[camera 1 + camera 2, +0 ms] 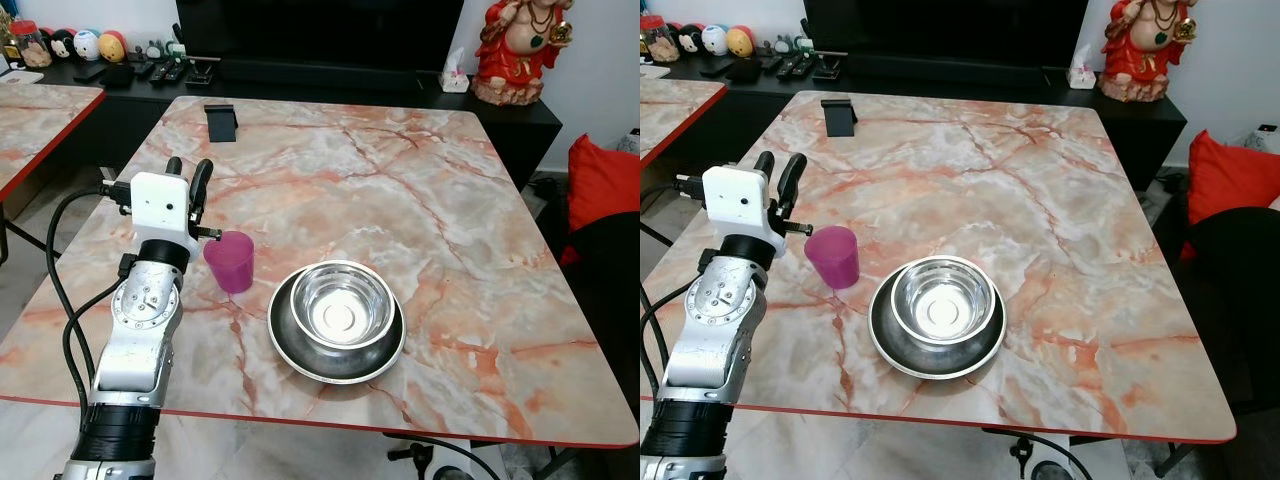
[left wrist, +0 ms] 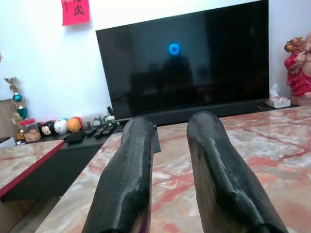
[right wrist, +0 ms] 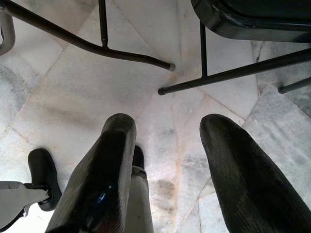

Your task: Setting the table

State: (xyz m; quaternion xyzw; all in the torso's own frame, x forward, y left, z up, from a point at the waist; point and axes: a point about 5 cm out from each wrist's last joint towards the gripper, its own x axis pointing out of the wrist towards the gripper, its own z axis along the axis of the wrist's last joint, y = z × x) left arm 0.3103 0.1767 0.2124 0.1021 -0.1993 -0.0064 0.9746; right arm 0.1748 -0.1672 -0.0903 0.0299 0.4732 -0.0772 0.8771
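Note:
A translucent pink cup [image 1: 231,260] stands upright on the marble table [image 1: 420,190], near its front left. To its right, a shiny steel bowl [image 1: 342,303] sits inside a darker steel plate [image 1: 288,347]. My left gripper [image 1: 189,172] hovers just left of the cup, well above the table, pointing toward the far edge. Its fingers [image 2: 131,160] are open with nothing between them. My right gripper [image 3: 167,126] hangs beside the table, aimed at the tiled floor, and is open and empty.
A small black stand [image 1: 221,120] sits at the table's far left. Beyond are a TV console with remotes and toys, a tissue box [image 1: 454,78] and a red statue [image 1: 520,45]. A second marble table [image 1: 40,110] is on the left, a red cushion [image 1: 600,180] on the right. Chair legs [image 3: 214,75] stand below.

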